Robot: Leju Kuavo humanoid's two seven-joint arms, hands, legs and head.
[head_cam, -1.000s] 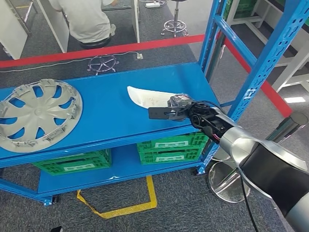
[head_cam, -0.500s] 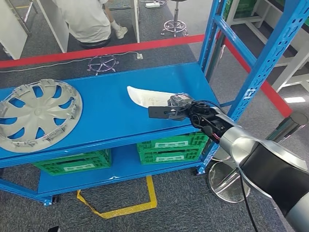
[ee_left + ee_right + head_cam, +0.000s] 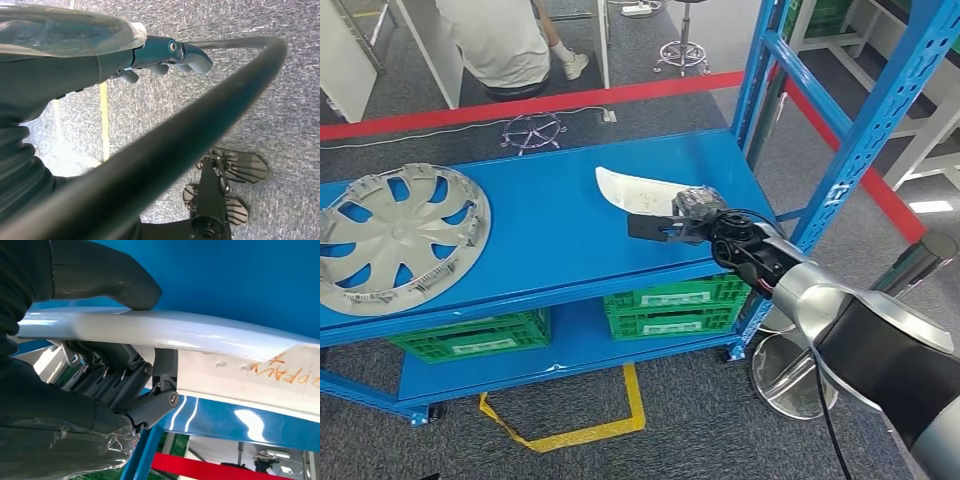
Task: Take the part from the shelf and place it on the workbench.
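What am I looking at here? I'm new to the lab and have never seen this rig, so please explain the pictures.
This is a humanoid robot with two arms. The head view looks down from its body at a blue shelf. Its right hand grips a white curved part, lifted at that end. A grey wheel cover lies further along the shelf, with green crates underneath. The right wrist view sits just behind that hand: the thumb presses one face of the part, the fingers the other. The left wrist view shows the left hand hanging over grey carpet, holding nothing.
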